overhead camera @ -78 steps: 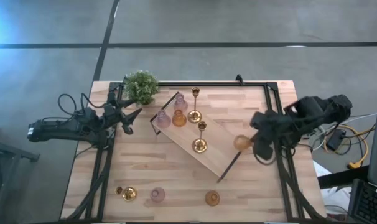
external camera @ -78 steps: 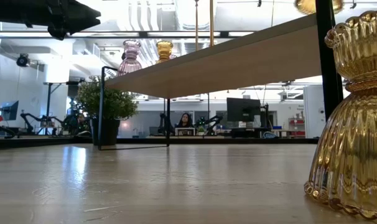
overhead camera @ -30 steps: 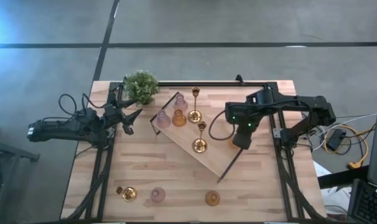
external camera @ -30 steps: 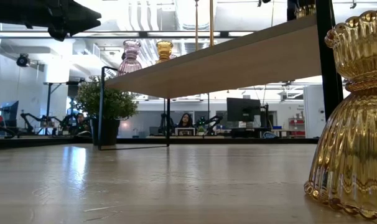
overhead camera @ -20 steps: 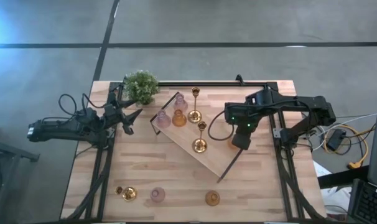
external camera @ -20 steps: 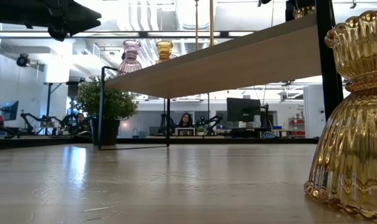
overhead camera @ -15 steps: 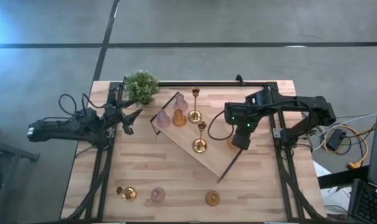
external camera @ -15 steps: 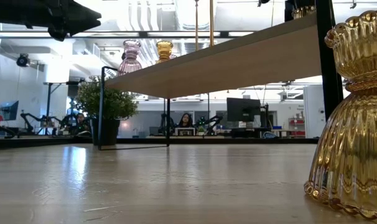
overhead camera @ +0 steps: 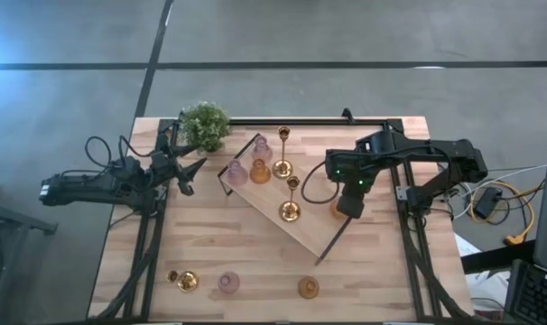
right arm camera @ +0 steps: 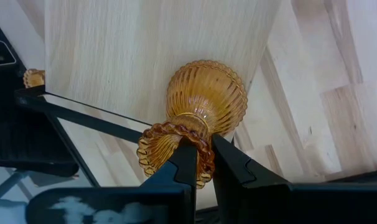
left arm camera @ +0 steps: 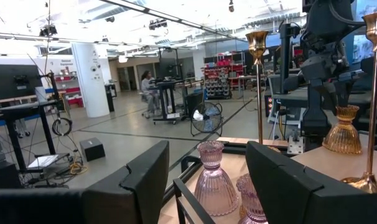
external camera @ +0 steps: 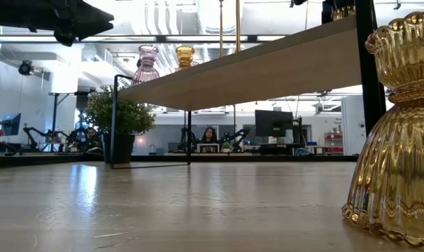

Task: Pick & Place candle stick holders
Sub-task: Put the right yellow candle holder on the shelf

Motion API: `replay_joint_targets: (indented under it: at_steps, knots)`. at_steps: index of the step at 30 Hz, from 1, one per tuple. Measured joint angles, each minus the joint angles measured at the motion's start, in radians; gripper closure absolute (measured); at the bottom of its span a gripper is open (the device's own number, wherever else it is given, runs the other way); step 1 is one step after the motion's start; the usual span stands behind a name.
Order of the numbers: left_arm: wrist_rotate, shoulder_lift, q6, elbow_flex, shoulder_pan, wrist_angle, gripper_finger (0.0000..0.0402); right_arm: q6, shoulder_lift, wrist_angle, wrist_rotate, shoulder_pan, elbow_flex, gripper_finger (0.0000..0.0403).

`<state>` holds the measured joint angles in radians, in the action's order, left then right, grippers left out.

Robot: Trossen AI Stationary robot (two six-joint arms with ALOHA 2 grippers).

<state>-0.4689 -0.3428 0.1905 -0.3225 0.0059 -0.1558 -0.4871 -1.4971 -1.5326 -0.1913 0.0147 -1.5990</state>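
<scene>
My right gripper (overhead camera: 346,206) hangs over the right end of the light-wood tray (overhead camera: 310,226), shut on an amber glass candle stick holder (right arm camera: 204,102). Two pink holders (overhead camera: 236,171), an amber one (overhead camera: 260,171) and two gold thin-stemmed ones (overhead camera: 290,210) stand on the tray. A small gold holder (overhead camera: 185,281), a pink one (overhead camera: 228,283) and an amber one (overhead camera: 308,287) stand on the table near its front edge. My left gripper (overhead camera: 188,171) waits open at the table's left edge, pointing level toward the tray. My right gripper holds the amber holder by the scalloped rim of its upper cup (right arm camera: 198,149), the rim wall pinched with one finger inside the cup and one outside. The fingers come from above, pointing steeply down. The holder hangs below them, base toward the tray; whether the base touches, I cannot tell.
A green potted plant (overhead camera: 204,125) stands at the far left corner, beside the tray's black leg (overhead camera: 230,162). The tray lies slantwise across the table's middle. Bare wood shows between the tray and the front row of holders. People sit at desks in the room beyond.
</scene>
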Motion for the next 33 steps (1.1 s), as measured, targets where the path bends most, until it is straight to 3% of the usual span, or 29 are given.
replay_joint_targets:
  at_steps: [7, 15, 25, 33]
  knots:
    - [0.000, 0.000, 0.000, 0.000, 0.000, 0.000, 0.0183, 0.001, 0.000, 0.005, 0.007, -0.001, 0.000, 0.0384]
    - [0.000, 0.000, 0.000, 0.000, 0.000, 0.000, 0.0183, -0.001, 0.000, 0.005, 0.037, 0.000, 0.002, 0.0354]
    - [0.000, 0.000, 0.000, 0.000, 0.000, 0.000, 0.0183, -0.003, 0.000, 0.005, 0.037, 0.000, 0.002, 0.0355]
    - [0.000, 0.000, 0.000, 0.000, 0.000, 0.000, 0.0183, -0.010, 0.000, 0.011, 0.037, 0.000, 0.002, 0.0323]
